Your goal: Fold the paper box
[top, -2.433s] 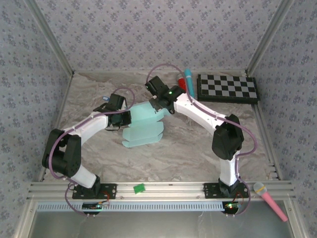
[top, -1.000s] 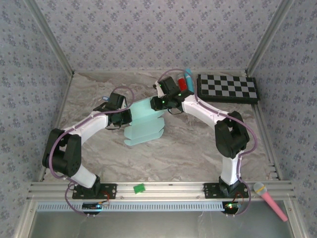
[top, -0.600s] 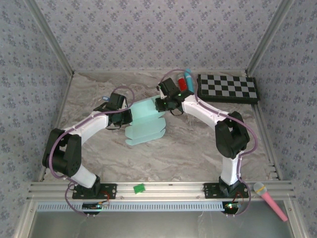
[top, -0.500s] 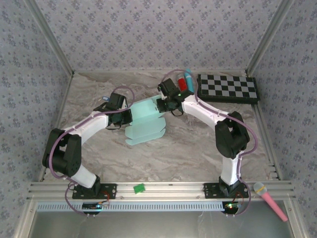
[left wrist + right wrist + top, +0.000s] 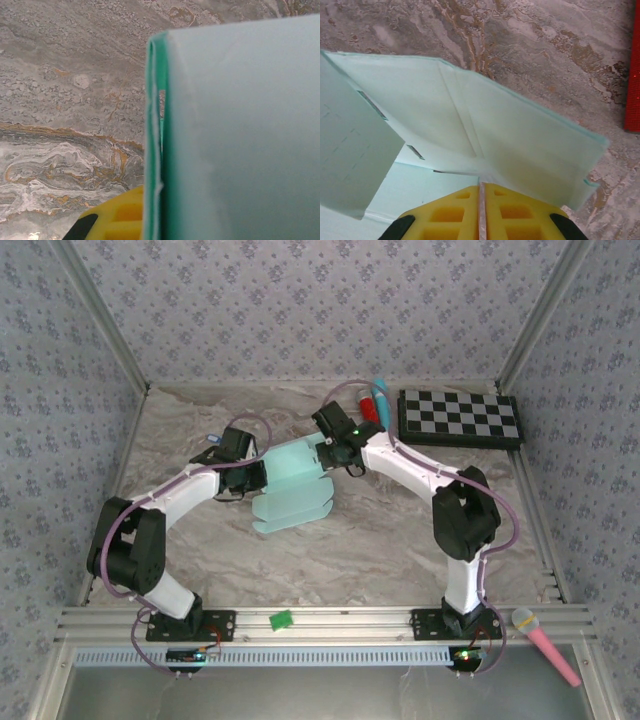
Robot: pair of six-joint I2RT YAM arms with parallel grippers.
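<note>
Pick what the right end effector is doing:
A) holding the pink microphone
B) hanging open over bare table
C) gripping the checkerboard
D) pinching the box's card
D: in the right wrist view the right end effector has its yellow pads pressed together on a thin edge of the box.

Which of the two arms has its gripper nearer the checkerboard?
The right gripper, pinching the far right corner of the paper box, is closer to the checkerboard. The left gripper is at the box's opposite side, farther off.
</note>
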